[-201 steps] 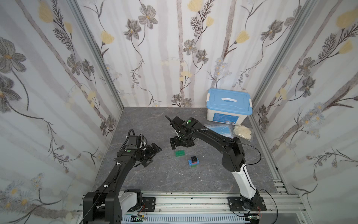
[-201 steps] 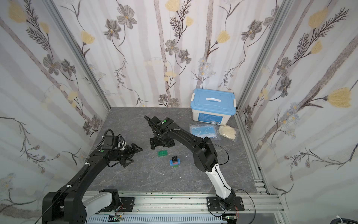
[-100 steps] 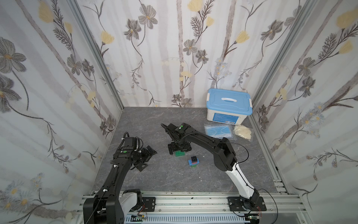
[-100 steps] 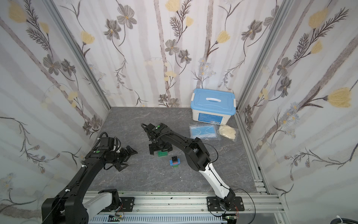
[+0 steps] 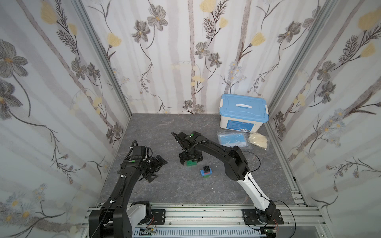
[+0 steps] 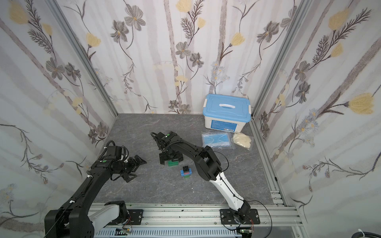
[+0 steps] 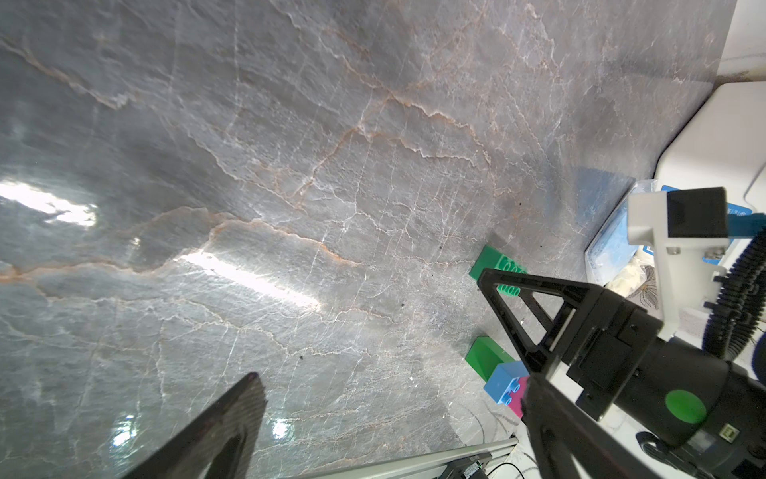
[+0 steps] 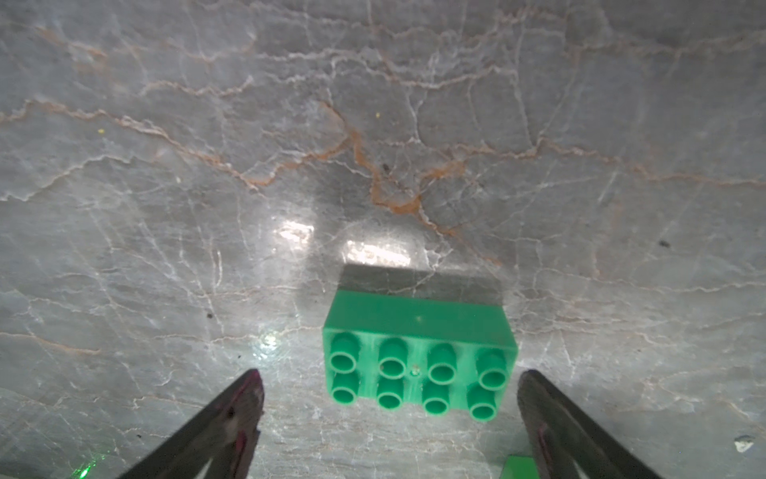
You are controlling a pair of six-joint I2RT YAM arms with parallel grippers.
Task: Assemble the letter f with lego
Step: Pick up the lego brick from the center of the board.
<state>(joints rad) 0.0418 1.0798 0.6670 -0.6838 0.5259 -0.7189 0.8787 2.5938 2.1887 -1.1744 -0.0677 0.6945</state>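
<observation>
both top views: the green brick [image 5: 190, 164] is laid 9-to-3 o'clock under the open, empty right gripper [image 5: 191, 160].

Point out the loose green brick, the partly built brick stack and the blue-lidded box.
loose green brick [image 8: 418, 361]: right wrist view, on its studded top face.
partly built brick stack [image 5: 206, 169]: in a top view, on the black brick at its top.
blue-lidded box [image 5: 243, 114]: in a top view, on the blue lid beside its handle.
</observation>
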